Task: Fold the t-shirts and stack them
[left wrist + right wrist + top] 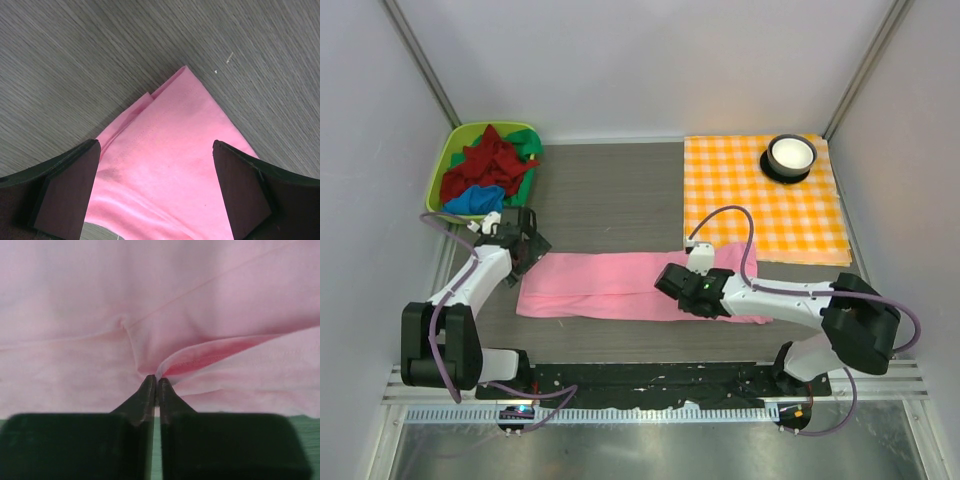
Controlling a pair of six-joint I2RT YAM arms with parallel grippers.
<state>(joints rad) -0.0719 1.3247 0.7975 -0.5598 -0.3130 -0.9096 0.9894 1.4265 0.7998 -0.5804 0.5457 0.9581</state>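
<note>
Top external view: the pink t-shirt [610, 285] lies flat on the tabletop [610, 190], folded into a long band that runs left to right. The left claw [523, 243] sits at the band's far left corner. The right claw [672, 283] sits over the band, right of its middle, and the right arm covers part of the band's right end.

Left wrist view: this claw is open, its fingers [65, 195] spread wide. The pink corner lies between them, its tip pointing away from the camera. Layered edges show along the corner's left side. Contact between fingers and cloth cannot be confirmed.

Right wrist view: this claw is closed, its fingertips [150, 390] pressed together on a raised fold of the pink cloth, which puckers toward them. A darker pink hem shows just right of the tips.

Beyond the pink t-shirt's far left corner stands a green basket [452, 160]. It holds a red t-shirt [485, 165], a green t-shirt [528, 142] and a blue t-shirt [475, 200] in a loose heap. Beyond the pink t-shirt's right end lies a checked cloth [760, 210], with a white bowl [790, 153] at its far edge.
</note>
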